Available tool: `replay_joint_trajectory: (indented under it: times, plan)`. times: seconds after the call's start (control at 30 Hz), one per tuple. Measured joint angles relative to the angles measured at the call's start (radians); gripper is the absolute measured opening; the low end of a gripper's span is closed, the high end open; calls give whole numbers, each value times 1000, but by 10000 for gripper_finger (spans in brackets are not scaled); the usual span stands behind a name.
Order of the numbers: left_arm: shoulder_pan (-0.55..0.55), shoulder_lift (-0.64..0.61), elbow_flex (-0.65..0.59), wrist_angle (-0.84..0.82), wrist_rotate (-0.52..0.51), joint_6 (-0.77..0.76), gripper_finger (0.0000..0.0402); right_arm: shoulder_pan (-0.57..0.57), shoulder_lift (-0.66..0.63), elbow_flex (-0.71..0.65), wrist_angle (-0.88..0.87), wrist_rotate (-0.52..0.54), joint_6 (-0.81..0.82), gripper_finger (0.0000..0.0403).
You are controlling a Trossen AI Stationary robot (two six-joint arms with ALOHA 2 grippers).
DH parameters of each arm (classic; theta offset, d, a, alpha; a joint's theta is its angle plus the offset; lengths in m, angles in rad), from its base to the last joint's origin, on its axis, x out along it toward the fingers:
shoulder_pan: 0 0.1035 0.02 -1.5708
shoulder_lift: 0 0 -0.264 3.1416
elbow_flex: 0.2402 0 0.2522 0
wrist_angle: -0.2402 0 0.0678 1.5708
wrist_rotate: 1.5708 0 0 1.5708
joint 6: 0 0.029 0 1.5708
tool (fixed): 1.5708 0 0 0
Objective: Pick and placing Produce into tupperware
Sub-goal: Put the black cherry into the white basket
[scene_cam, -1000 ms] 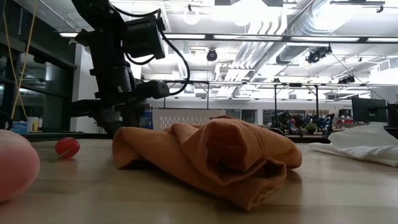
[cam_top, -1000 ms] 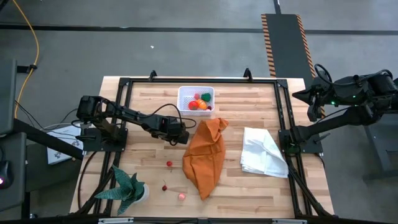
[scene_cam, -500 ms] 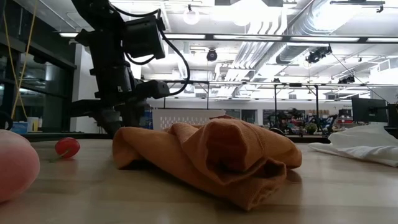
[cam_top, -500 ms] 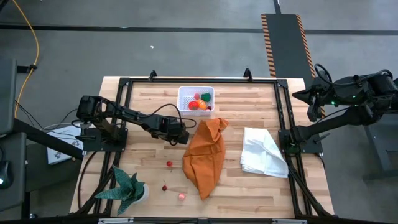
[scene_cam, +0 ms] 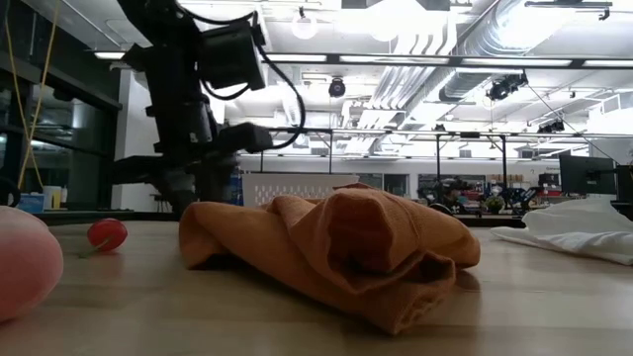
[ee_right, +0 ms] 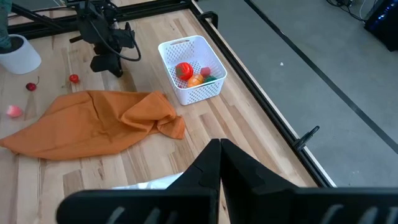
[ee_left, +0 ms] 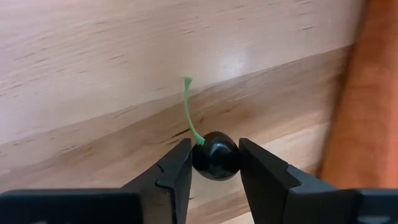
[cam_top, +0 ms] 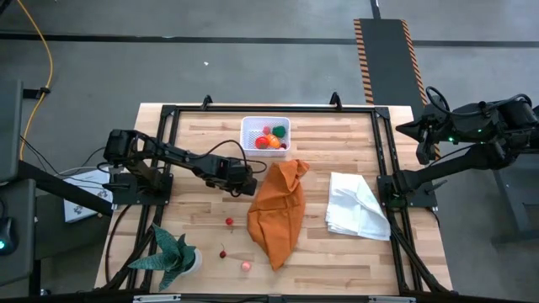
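Overhead view, left to right. A potted plant stands at the table's near-left corner. The left arm reaches in from the left edge; the left gripper sits low over the wood, just beside the left edge of the orange cloth. The left wrist view shows its two fingers pinched on a dark cherry, one finger touching each side, the green stem rising from the top of the fruit, bare wood behind it and the orange cloth at one edge.

Near the front edge, loose produce lies apart on the wood: a red piece, a stemmed cherry just beside the plant pot, and a pink piece nearest the front edge. In the low view the pink piece fills the near left and the red piece lies behind it.

The tub stands at the far middle of the table, behind the orange cloth, holding red, orange and green pieces. The crumpled orange cloth runs from just in front of the tub toward the near edge. A white cloth lies to its right, apart from it.

The right gripper waits over the table's right edge, raised, with fingers pressed together and nothing between them.
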Motion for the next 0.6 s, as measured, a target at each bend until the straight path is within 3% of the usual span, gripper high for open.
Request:
replay_joint_trajectory:
  times: [0.23, 0.6]
  plan:
    - [0, 0, 54, -8, -18, 36, 99, 0, 0, 0, 0, 0, 0, 0]
    - [0, 0, 208, -169, -61, 116, 104, 0, 0, 0, 0, 0, -3, 0]
